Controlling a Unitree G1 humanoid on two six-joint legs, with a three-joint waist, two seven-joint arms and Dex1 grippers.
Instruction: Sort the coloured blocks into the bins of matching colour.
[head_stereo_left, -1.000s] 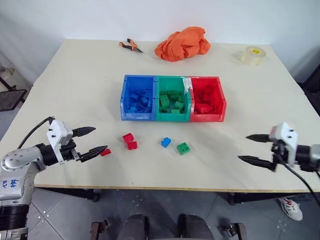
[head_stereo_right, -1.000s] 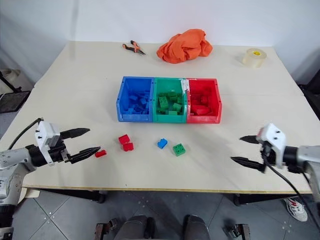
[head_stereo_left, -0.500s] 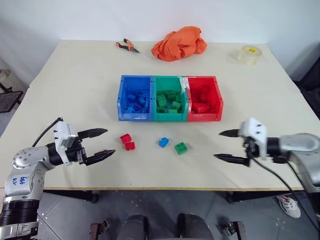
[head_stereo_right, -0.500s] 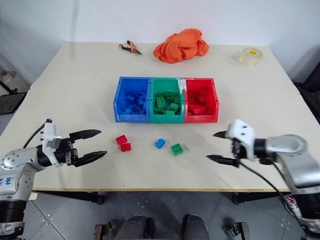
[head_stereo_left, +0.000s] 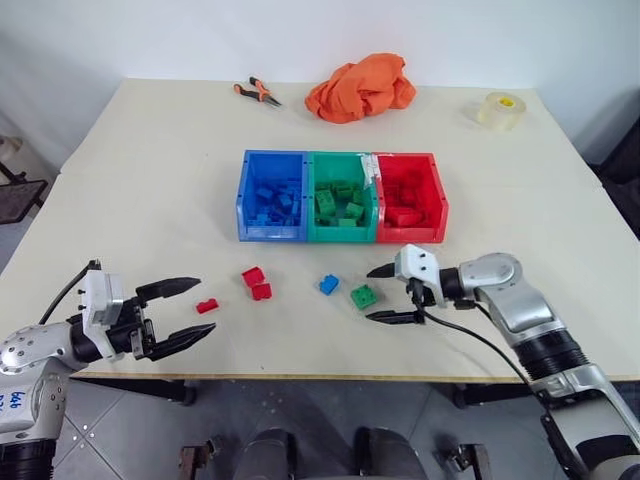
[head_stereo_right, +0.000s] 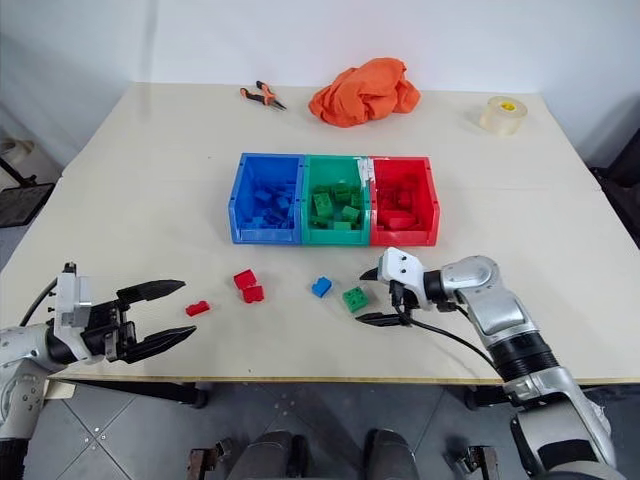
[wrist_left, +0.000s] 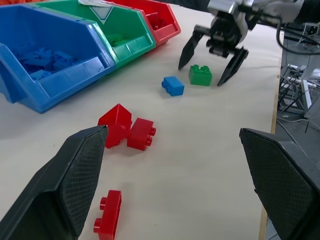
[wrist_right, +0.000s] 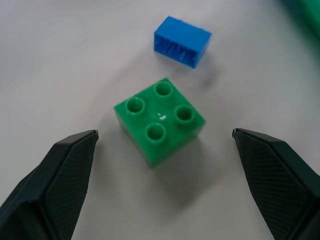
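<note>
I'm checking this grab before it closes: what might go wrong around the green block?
The open right gripper flanks the green block, which sits turned at an angle to the fingers; closing could press on its corners and twist it loose. The blue block lies close beside it and might get nudged away.

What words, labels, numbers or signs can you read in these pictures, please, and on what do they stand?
No text can be read.
Green bin: a white label with a triangle sign sits on its rim; any print is too blurred to read.
Tape roll: no print shows.
</note>
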